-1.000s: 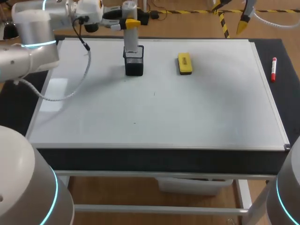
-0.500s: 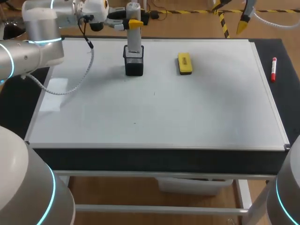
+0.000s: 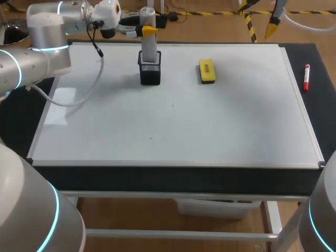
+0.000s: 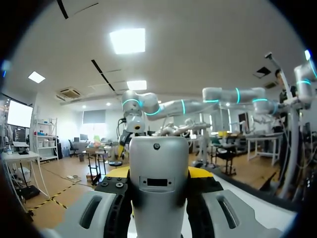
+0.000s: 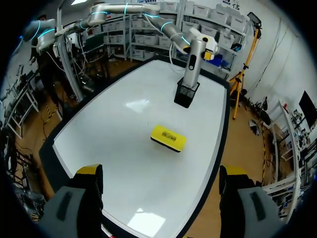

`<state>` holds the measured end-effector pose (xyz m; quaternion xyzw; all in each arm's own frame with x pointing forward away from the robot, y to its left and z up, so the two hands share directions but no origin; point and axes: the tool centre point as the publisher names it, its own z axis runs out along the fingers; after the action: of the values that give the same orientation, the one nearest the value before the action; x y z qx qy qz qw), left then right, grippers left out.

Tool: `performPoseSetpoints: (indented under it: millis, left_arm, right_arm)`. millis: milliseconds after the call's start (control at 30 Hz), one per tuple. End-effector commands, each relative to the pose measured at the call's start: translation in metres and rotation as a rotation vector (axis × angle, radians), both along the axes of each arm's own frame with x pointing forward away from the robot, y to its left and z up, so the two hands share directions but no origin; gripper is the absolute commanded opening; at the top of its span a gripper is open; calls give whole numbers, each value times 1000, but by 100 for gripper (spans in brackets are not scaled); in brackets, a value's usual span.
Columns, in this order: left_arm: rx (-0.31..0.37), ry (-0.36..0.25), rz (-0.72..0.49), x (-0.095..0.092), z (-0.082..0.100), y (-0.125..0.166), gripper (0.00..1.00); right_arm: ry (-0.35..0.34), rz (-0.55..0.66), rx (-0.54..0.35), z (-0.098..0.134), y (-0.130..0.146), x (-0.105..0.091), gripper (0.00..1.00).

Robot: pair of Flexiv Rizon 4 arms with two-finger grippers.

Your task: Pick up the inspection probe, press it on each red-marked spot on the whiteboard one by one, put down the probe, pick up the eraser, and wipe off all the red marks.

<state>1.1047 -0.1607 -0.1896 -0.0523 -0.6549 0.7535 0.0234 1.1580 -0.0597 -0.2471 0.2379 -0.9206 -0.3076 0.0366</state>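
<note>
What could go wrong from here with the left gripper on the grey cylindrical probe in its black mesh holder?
1. The grey cylindrical probe stands with its lower end inside the black mesh holder; a lift off vertical could drag or tip the holder.
2. The left gripper grips the probe high up, so pressing on the white whiteboard may lever it in the grip.

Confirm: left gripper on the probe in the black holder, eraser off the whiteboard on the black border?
Eraser is wrong: it lies on the whiteboard, near the holder, per the head view. Left gripper is on the probe in the holder.
</note>
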Motion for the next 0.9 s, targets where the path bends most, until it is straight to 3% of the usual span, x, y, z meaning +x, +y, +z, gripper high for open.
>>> performPoseSetpoints:
  millis: [33,367,900]
  left_arm:
    - [-13,-5,-39,8,-9,-2,0]
    - [-13,6,-11,11,-35,-4,0]
    - [-6,16,12,12,-63,-6,0]
  right_arm:
    - [32,25,-12,1,-2,7,100]
    - [32,25,-12,1,-2,7,100]
    - [32,25,-12,1,-2,7,100]
